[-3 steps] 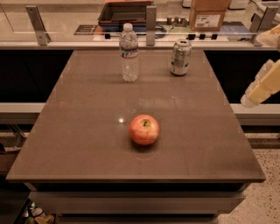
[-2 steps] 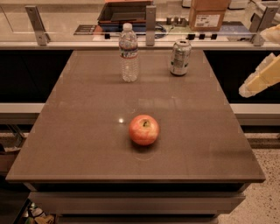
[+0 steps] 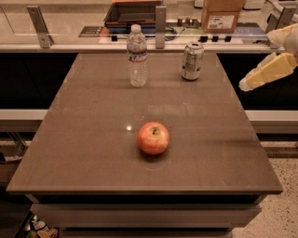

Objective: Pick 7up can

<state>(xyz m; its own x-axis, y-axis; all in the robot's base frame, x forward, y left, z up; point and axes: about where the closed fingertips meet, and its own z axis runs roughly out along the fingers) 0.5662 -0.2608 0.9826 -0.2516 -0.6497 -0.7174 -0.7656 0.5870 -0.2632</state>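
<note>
The 7up can (image 3: 192,61), silvery with greenish markings, stands upright near the far right of the brown table (image 3: 93,153). My gripper (image 3: 244,85) is the tip of the cream-coloured arm entering from the right edge. It hangs off the table's right side, to the right of the can and a little nearer to me, not touching it.
A clear plastic water bottle (image 3: 138,56) stands upright left of the can. A red apple (image 3: 153,138) lies near the table's middle. Behind the table run a counter rail with metal posts (image 3: 160,23), a dark tray (image 3: 132,11) and a cardboard box (image 3: 221,14).
The arm's tip has moved a little left, toward the table's right edge and the can. The can, bottle and apple have not moved.
</note>
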